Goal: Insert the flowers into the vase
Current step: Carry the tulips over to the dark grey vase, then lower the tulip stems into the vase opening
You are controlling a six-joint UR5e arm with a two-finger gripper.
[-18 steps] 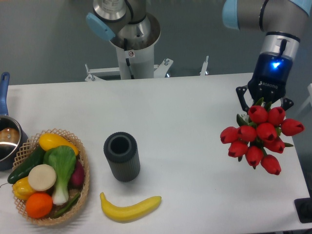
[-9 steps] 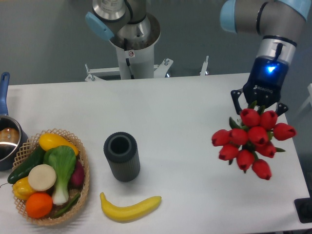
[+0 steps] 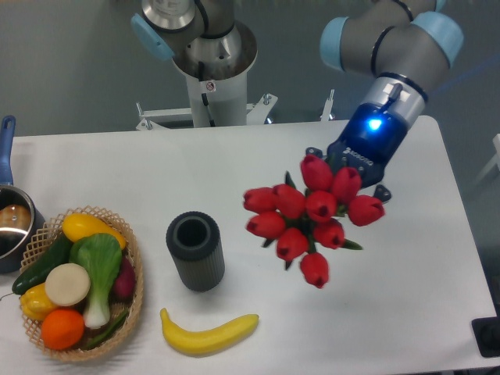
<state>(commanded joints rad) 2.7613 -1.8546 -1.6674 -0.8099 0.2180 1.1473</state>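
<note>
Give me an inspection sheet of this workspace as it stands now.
Surface: white table, no spills seen.
Job's things: flowers, a bunch of red tulip buds, held in the air right of the vase; vase upright, mouth open, nothing seen in it.
Clutter: banana in front of the vase; wicker basket of vegetables and fruit at left; blue-handled pot at the left edge.
Grippers: gripper behind the bunch, fingers hidden by the blooms, evidently holding it.
Cables: nothing seen.
Surroundings: arm base behind the table, grey wall.
</note>
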